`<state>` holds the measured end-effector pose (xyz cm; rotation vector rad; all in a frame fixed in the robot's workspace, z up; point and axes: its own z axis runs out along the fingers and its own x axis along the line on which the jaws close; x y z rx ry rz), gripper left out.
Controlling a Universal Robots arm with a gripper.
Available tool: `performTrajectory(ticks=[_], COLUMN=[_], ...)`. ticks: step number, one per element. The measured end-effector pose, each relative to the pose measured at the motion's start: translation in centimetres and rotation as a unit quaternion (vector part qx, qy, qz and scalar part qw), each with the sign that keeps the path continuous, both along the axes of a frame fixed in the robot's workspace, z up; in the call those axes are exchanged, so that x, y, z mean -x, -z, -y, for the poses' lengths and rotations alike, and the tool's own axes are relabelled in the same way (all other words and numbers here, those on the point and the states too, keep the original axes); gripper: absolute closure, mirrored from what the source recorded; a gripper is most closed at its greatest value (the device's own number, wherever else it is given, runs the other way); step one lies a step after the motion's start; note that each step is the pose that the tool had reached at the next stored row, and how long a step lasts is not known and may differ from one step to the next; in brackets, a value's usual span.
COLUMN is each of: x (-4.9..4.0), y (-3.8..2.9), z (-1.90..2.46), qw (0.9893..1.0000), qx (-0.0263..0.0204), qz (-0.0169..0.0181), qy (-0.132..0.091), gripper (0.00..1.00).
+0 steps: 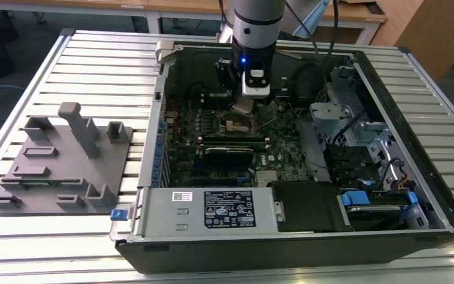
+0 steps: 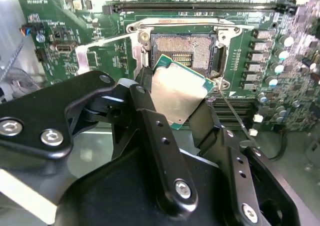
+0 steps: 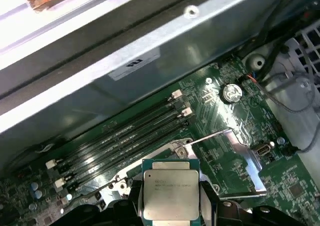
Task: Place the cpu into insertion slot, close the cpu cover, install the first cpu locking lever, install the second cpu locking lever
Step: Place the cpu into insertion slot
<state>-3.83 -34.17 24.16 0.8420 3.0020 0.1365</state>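
The tilted chip [image 2: 185,86] is clenched by the pincer [image 2: 176,93]; in the exterior view the open socket [image 1: 239,125] is found just apart, at six o'clock.

Silver-topped cpu [image 2: 180,93] hangs tilted just above the uncovered insertion slot [image 2: 185,51]; cpu cover [image 2: 136,53] lies flipped open.

In the second wrist view the end effector [image 2: 177,100] clamps the cpu [image 2: 180,91], and its black fingers [image 2: 150,121] hide the two gripped edges. The tilted cpu covers the near part of the insertion slot [image 2: 187,48], and the end effector's body hides the lower end of the open cpu cover [image 2: 134,56]. In the exterior view the picture's top edge cuts off the arm [image 1: 256,23].
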Motion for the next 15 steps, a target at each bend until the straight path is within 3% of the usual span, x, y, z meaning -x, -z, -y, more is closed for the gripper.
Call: performTrajectory(ticks=[4, 7, 11, 15], x=[0.0, 0.0, 0.0, 0.0], y=[0.08, 0.14, 0.19, 0.25], z=[0.0, 0.0, 0.0, 0.0], qw=[0.9994, 0.998, 0.9952, 0.991], qx=[0.0, 0.0, 0.0, 0.0], qz=[0.0, 0.0, 0.0, 0.0], qy=[0.036, 0.063, 0.098, 0.134], gripper=[0.46, 0.46, 0.46, 0.46])
